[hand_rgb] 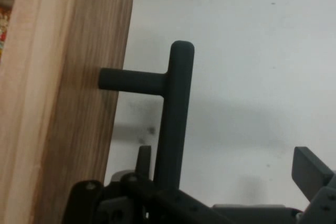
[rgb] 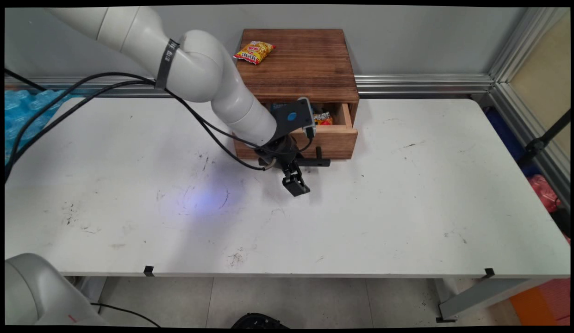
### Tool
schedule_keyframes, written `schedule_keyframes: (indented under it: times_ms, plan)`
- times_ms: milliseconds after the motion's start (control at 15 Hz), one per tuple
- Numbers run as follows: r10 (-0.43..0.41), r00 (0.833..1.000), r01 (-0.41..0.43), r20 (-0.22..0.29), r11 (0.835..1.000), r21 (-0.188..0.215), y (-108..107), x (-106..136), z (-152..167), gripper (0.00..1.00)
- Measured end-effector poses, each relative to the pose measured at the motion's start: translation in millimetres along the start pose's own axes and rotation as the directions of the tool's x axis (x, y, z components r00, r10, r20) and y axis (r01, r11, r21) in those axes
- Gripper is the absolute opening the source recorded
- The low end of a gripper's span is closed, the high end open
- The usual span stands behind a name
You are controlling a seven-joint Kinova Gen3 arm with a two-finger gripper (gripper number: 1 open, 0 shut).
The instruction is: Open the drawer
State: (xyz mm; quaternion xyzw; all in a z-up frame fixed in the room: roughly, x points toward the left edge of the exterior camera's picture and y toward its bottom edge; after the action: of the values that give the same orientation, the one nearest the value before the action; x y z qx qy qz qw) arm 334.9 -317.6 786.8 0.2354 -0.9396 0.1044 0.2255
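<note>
The surface (rgb: pixel 129 222) is seen bare and scuffed at the left. Further right, the arm is bent down in front of a wooden box (rgb: pixel 298 64), on whose top a yellow snack bag (rgb: pixel 254 51) is lying near the back left corner. The box's drawer (rgb: pixel 335 138) is pulled part-way out, and another snack bag (rgb: pixel 323 119) is seen inside it. The gripper (rgb: pixel 296 182) is held low, just in front of the drawer's black handle (hand_rgb: pixel 176 114). In the hand view the jaws are spread: one finger is seen beside the bar, the other well to the right, with the bar not pinched. A risk is judged here: if the jaws are shifted sideways, the handle could be knocked and the drawer or whole box dragged across the surface.
</note>
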Motion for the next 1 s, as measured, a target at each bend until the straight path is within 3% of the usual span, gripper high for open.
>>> schedule_keyframes:
  times_ms: [1000]
  plan:
    - [-0.002,1.0,0.002,0.004,0.998,-0.064,41,-2,-15,1.0]
